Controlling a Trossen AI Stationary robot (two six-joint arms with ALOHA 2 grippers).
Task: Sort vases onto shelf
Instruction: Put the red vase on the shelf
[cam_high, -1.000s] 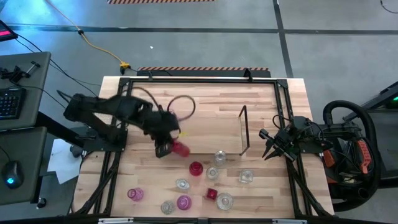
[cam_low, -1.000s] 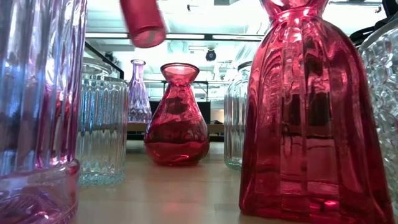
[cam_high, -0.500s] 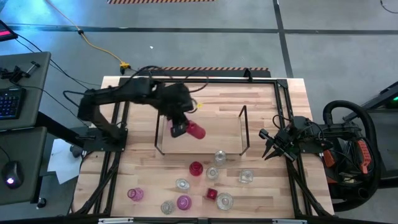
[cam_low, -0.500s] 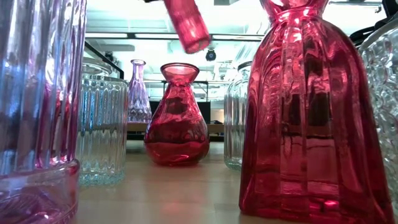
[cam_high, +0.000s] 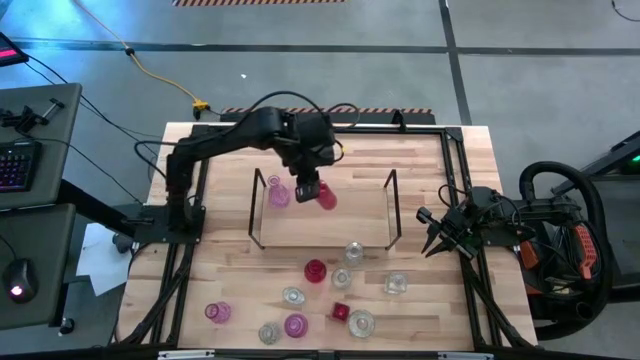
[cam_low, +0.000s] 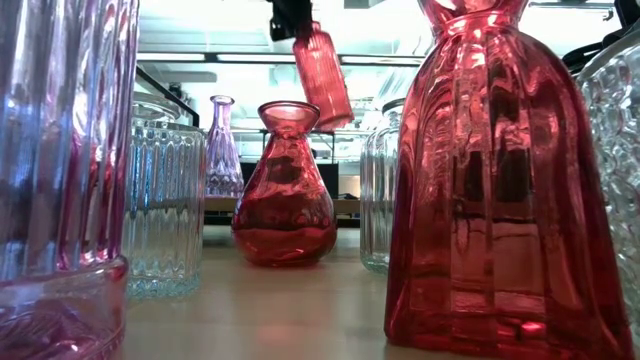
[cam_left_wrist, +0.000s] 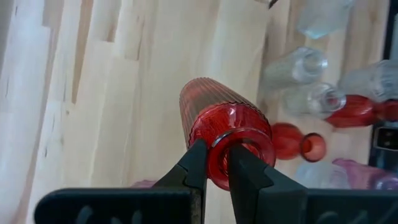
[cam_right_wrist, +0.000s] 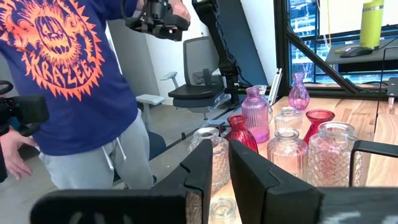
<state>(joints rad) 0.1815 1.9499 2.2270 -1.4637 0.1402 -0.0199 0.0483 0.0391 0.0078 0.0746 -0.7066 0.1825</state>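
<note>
The left claw (cam_high: 309, 190), clamped on the neck of a ribbed red vase (cam_high: 324, 196), had swung it from the table's left side to above the shelf (cam_high: 345, 228), just right of a pink vase (cam_high: 277, 193) there, so placing looked next. The right claw (cam_high: 428, 232) waited at the right edge, nearly closed, empty.

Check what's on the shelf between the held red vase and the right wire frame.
In the high view, bare board separates the red vase in the left gripper from the right wire frame.
</note>
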